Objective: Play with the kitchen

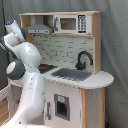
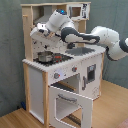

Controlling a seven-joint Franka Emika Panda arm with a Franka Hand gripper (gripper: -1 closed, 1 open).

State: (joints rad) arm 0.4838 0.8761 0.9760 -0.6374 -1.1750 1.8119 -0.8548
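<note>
First exterior view
Kitchen: a child-size toy kitchen of pale wood and white panels [image 1: 75, 60] is seen filling the middle and right of the frame, against a grey curtain.
Faucet: a black curved faucet [image 1: 83, 59] is set upright at the back of the counter, just behind the grey rectangular sink [image 1: 71, 75].
Upper shelf: a white toy microwave with a dark window [image 1: 72, 23] is fitted at the top, with a grey hood [image 1: 39, 30] beside it toward the first exterior view's left.
Arm: the white jointed robot arm [image 1: 25, 75] is placed in front of the kitchen's left part, so the stovetop is largely hidden.
Hand: it is not seen here.

Second exterior view
Kitchen: the same kitchen [image 2: 37, 80] is shown from its stove end, standing on a wooden floor.
Oven door: the white-framed oven door [image 2: 70, 100] is swung out sideways and left open.
Stovetop: a small metal pot [image 2: 45, 56] is seen resting on the black stovetop [image 2: 59, 59].
Knobs: two round knobs [image 2: 56, 75] are mounted on the front panel above the oven.
Gripper: the gripper [image 2: 39, 34] is held under the hood, above the pot and apart from it; whether its fingers are apart or together cannot be told, as it appears as a dark and white mass only.
</note>
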